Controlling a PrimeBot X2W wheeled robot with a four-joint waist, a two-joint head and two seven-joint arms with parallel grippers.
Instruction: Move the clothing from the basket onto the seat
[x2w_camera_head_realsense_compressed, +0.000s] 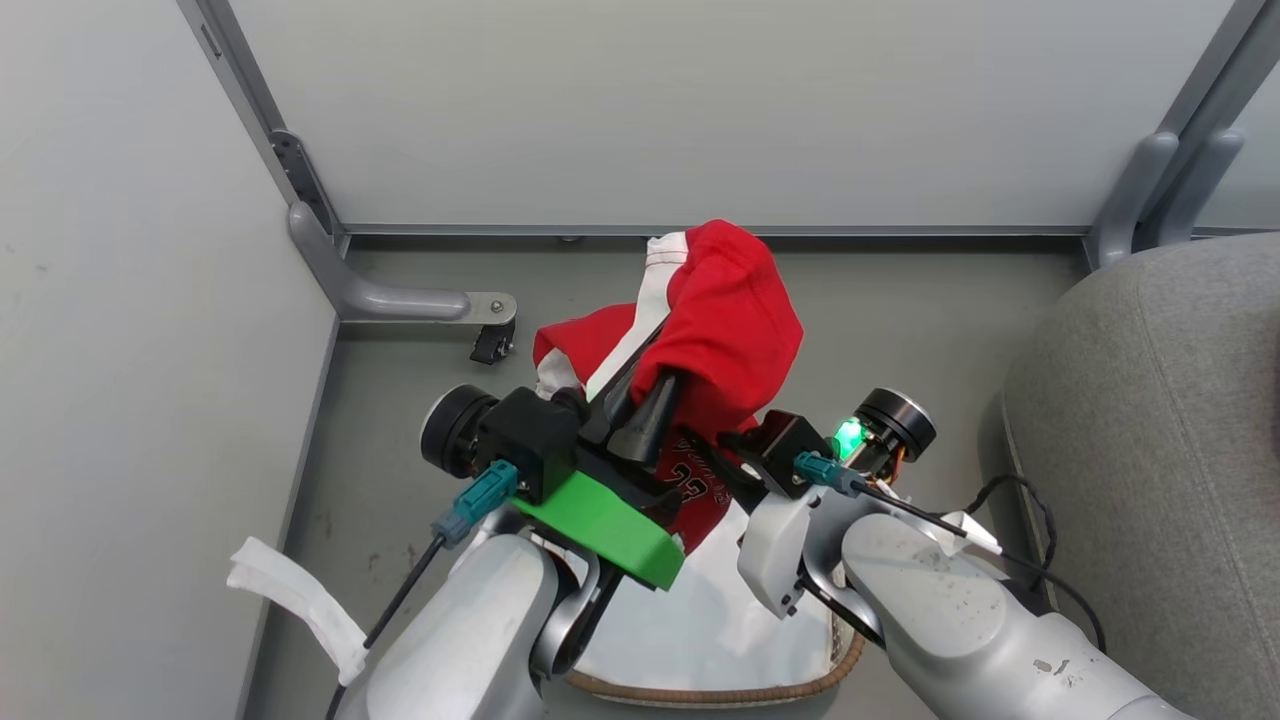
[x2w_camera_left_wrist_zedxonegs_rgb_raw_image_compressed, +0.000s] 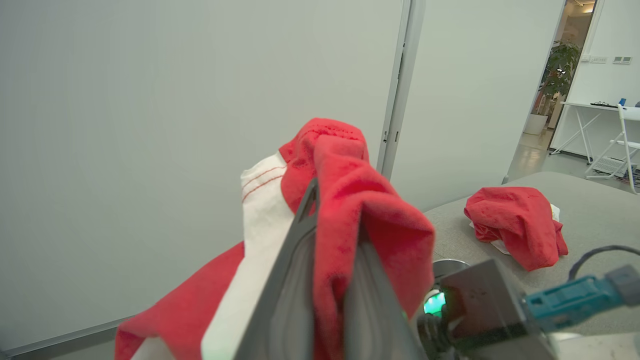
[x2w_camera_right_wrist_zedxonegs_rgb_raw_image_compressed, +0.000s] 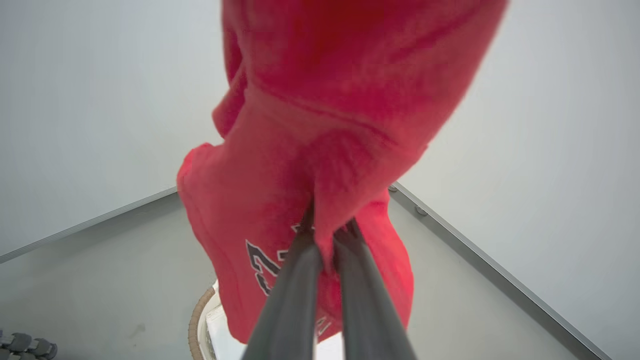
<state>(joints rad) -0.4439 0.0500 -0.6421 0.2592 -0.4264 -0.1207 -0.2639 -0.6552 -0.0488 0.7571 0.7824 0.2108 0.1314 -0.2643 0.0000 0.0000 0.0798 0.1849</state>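
Note:
One red garment (x2w_camera_head_realsense_compressed: 735, 320) with white stripe trim and a "23" print hangs lifted above the basket (x2w_camera_head_realsense_compressed: 720, 692), whose white liner and brown woven rim show at the bottom. My left gripper (x2w_camera_head_realsense_compressed: 650, 395) is shut on its upper fold (x2w_camera_left_wrist_zedxonegs_rgb_raw_image_compressed: 350, 200), and its fingers (x2w_camera_left_wrist_zedxonegs_rgb_raw_image_compressed: 290, 280) pinch the cloth. My right gripper (x2w_camera_head_realsense_compressed: 718, 440) is shut on the same garment lower down (x2w_camera_right_wrist_zedxonegs_rgb_raw_image_compressed: 300, 210), with the cloth bunched between its fingers (x2w_camera_right_wrist_zedxonegs_rgb_raw_image_compressed: 295, 290). A second red garment (x2w_camera_left_wrist_zedxonegs_rgb_raw_image_compressed: 515, 225) lies crumpled on the grey seat (x2w_camera_head_realsense_compressed: 1150, 450), which stands to the right.
Grey partition walls close the corner behind and to the left. A metal partition foot with a small caster (x2w_camera_head_realsense_compressed: 490, 342) stands on the floor at the left. A white strip (x2w_camera_head_realsense_compressed: 295, 595) lies by the left wall. The basket rim (x2w_camera_right_wrist_zedxonegs_rgb_raw_image_compressed: 196, 320) sits below.

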